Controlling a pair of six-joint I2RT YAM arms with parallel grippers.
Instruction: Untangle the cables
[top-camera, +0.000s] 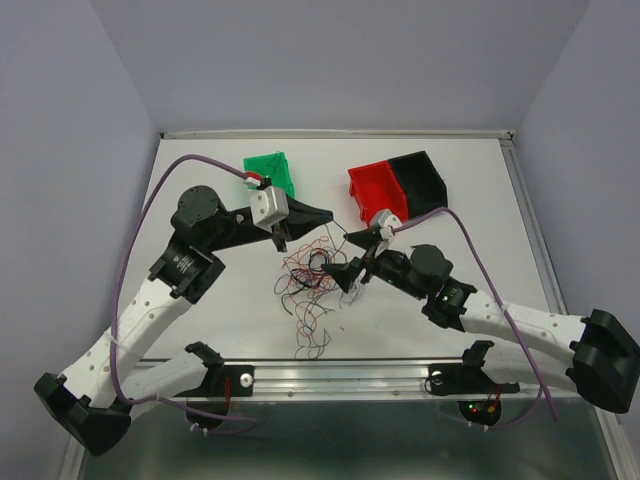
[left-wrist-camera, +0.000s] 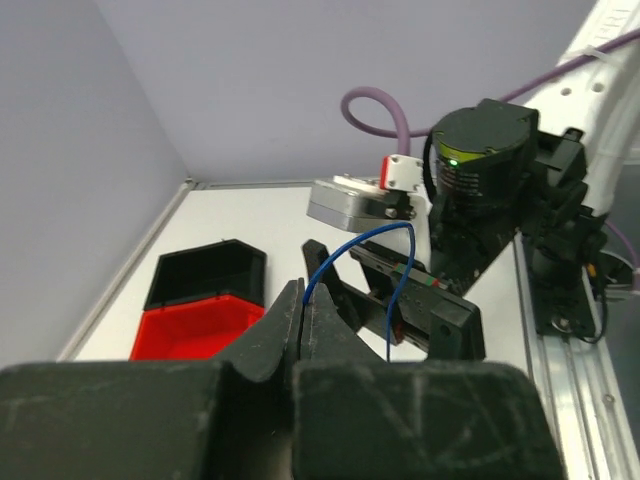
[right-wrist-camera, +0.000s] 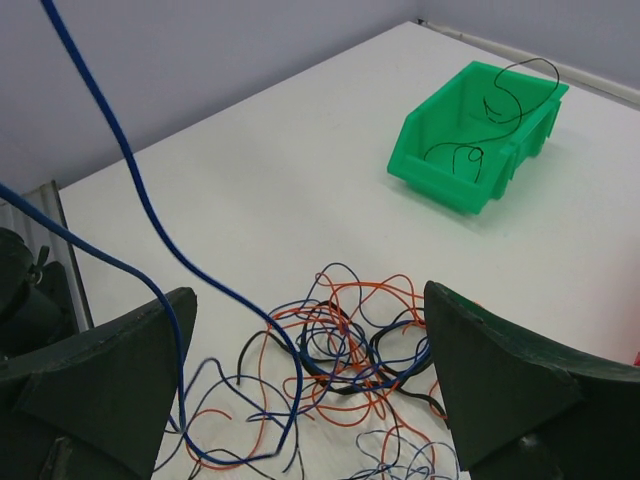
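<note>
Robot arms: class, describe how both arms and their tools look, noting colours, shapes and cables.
The left arm and right arm have white links and round black joints, with a lilac cable running along each. The left tool and right tool have black wedge-shaped fingers.

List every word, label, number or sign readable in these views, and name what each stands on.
No text can be read in any view.
Pale marking on the left arm's round black motor housing: too small to read.
</note>
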